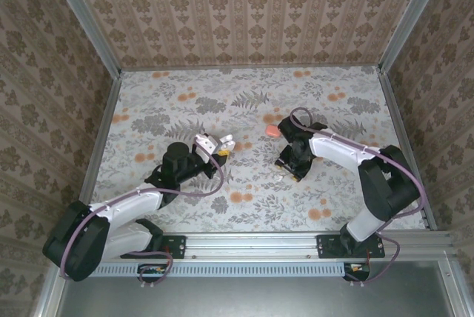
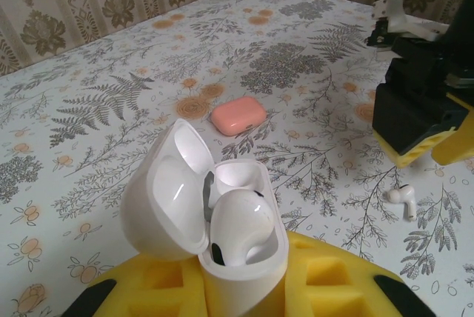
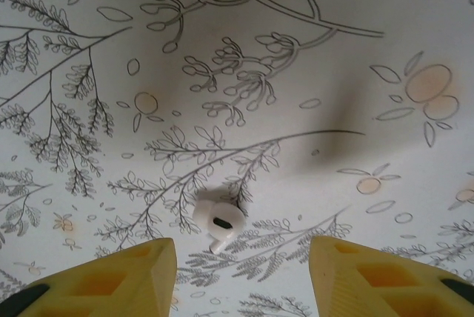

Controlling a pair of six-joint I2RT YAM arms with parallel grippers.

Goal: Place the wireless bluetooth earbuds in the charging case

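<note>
My left gripper (image 1: 216, 148) is shut on the white charging case (image 2: 244, 272) and holds it upright above the table. The case's lid (image 2: 167, 191) is swung open to the left. One white earbud (image 2: 241, 224) sits in the near socket and the far socket is empty. A second earbud (image 3: 217, 221) lies loose on the floral table; in the left wrist view this same earbud (image 2: 402, 200) lies at the right. My right gripper (image 1: 290, 167) points down just above it, open. Its yellow fingers (image 3: 111, 280) stand either side of the earbud without touching.
An orange-pink rounded lump (image 1: 273, 129) lies on the table beyond the right gripper, and the lump (image 2: 238, 115) also sits beyond the case. Patterned walls with metal rails (image 1: 100, 135) close in the table on three sides.
</note>
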